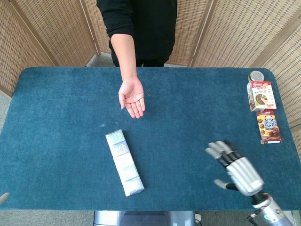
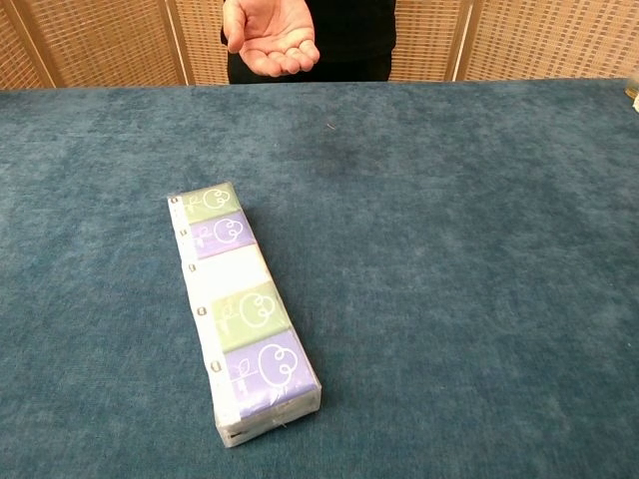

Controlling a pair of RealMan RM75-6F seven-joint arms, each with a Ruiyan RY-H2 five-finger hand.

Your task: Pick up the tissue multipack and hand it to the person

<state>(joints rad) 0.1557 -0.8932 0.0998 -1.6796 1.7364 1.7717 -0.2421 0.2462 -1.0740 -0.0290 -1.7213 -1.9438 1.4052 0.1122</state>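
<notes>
The tissue multipack (image 1: 124, 162) is a long clear-wrapped row of green, purple and white packs, lying flat near the table's front edge; the chest view shows the multipack (image 2: 243, 307) close up. The person's open palm (image 1: 132, 96) waits palm up over the far middle of the table, and the palm (image 2: 272, 38) shows at the top of the chest view. My right hand (image 1: 235, 167) hovers over the front right of the table, fingers apart, holding nothing, well to the right of the pack. My left hand is only a sliver at the bottom left corner (image 1: 3, 198).
Blue cloth covers the table (image 1: 188, 117). At the far right edge stand a small can (image 1: 256, 76), a red snack box (image 1: 260, 95) and a brown biscuit box (image 1: 269, 125). Wicker screens stand behind the person.
</notes>
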